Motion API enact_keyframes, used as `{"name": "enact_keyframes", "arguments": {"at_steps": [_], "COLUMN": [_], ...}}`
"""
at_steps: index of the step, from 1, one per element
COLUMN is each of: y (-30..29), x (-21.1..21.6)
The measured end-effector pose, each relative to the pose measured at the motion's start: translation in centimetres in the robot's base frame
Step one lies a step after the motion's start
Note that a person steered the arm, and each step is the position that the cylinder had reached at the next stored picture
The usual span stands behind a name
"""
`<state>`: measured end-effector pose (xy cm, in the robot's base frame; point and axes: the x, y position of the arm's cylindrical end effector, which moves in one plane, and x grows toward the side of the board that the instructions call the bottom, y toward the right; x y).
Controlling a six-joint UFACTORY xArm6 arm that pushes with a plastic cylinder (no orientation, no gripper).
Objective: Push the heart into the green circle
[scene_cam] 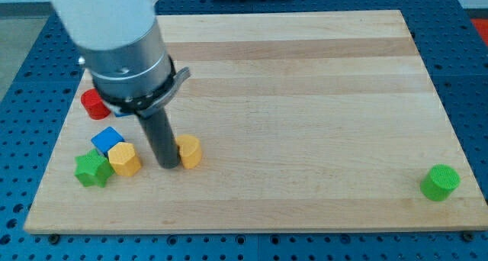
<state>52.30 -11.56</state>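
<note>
My tool is a straight dark rod w/ no jaws, so nothing to open or close and it holds nothing; my tip (167,166) sits on the pale wooden worktop (305,78), touching the 9 o'clock side of the yellow heart-shaped block (188,151). That placement looks right, imo: the green circular block (440,182) is well apart, far off at approx 3–4 o'clock from the heart, near the worktop's edge, so contact from behind lines the push toward it. Heart is near the view's bottom left. Just at 9 o'clock of the tip: yellow hexagonal block (124,159), blue cube (107,140), green star-shaped block (91,170). Red cylinder block (94,105) sits at approx 10–11 o'clock, partly hidden by the arm. Most of the travel is left to do.
</note>
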Motion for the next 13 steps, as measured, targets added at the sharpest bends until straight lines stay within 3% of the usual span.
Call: {"name": "enact_keyframes", "arguments": {"at_steps": [3,6,8,13], "y": [8.9,12.5,16.6,15.2], "x": [-3.5,-9.0,-8.0,0.1]}}
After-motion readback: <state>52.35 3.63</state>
